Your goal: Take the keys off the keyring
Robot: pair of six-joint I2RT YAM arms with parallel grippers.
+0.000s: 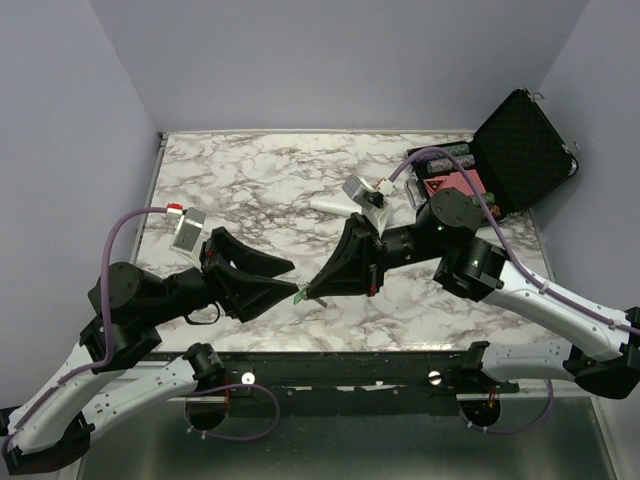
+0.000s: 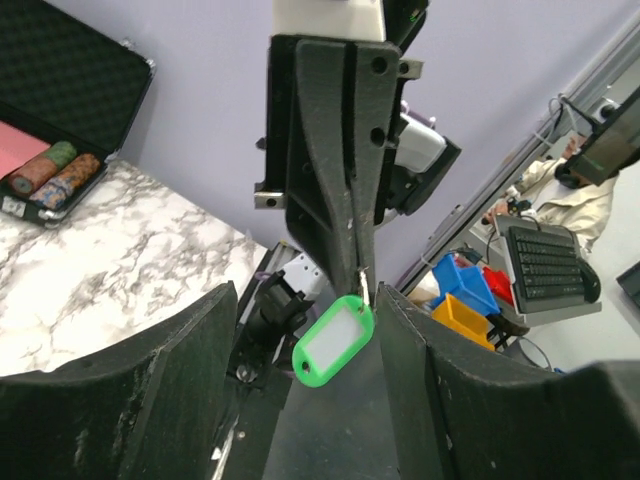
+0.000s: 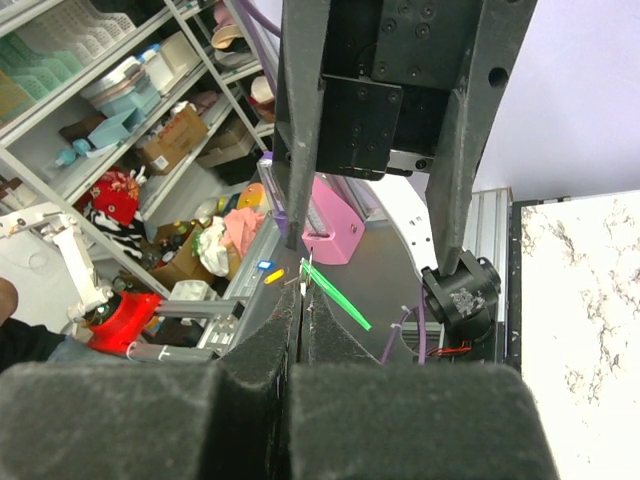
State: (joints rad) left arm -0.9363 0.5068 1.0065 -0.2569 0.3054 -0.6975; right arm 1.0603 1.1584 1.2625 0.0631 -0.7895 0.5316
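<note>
Handoff in mid-air over the white-and-grey marble-veined tabletop [image 1: 250, 170], by the look of it. The right gripper [image 1: 318, 288] is pinched tight on the keyring. The left gripper [image 1: 292, 279] has its fingers spread wide either side of the right gripper's tips and touches nothing.

Judgement on the next move: the left gripper should close on the flat faces of the bright green oval plastic fob [image 2: 335, 345], not its edge. The grip belongs just below the right gripper's tips, leaving the thin metal ring [image 2: 365, 290] exposed between the two grips. Close slowly, since the fob hangs free and will likely swing or twist if nudged. The right gripper should not release until the left is firm.

Materials, big to small:
- **Tabletop:** glossy, hard and flat, under and behind the right gripper.
- **Both finger sets:** matte black plastic, long rigid wedges, probably poor grip on bare metal.
- **Fob:** smooth and thin, with a white label window, dangling tilted just below the right gripper's tips.
- **Ring:** shiny fine wire running from the fob up into the right gripper's pinch.
- **Key:** not made out in any view.
</note>
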